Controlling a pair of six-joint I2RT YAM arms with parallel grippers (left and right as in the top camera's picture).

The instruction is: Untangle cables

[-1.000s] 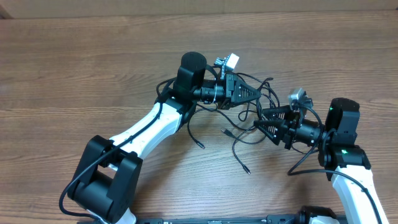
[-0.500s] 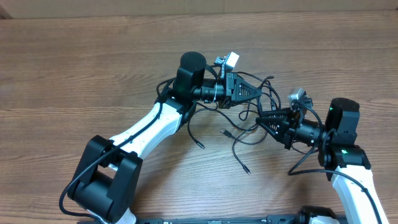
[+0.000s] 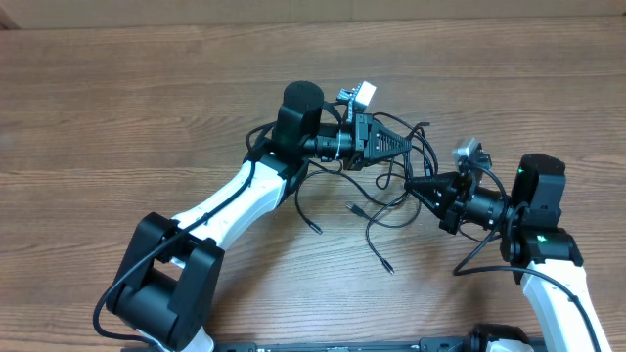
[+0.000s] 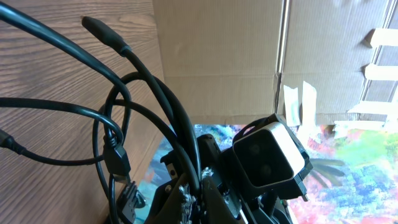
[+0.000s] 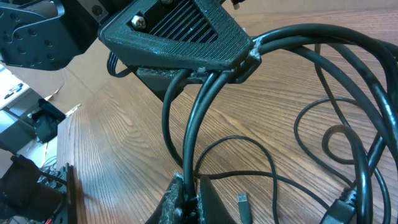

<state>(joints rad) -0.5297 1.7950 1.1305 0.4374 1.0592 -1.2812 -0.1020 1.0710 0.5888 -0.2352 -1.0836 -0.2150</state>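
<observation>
– Left gripper [image 3: 401, 147]: how does it stand?
– Pressed together on the cables [image 5: 198, 112]. Several black strands come out of its tip and fan toward the other arm.
– And the right gripper [image 3: 409, 184]?
– Also closed. Its own wrist view shows it pinching one strand of the same bunch, just below the left one's tip.
– Where do the cables lie?
– Between the two grippers and around them, near the middle of the table [image 3: 147, 117]. Loops hang from the left tip. Loose ends trail over the wood toward the arm bases, and one ends in a small silver plug [image 5: 242, 202] near the right fingertips.
– Are the grippers touching?
– No. They are close but apart, with strands spanning the gap.
</observation>
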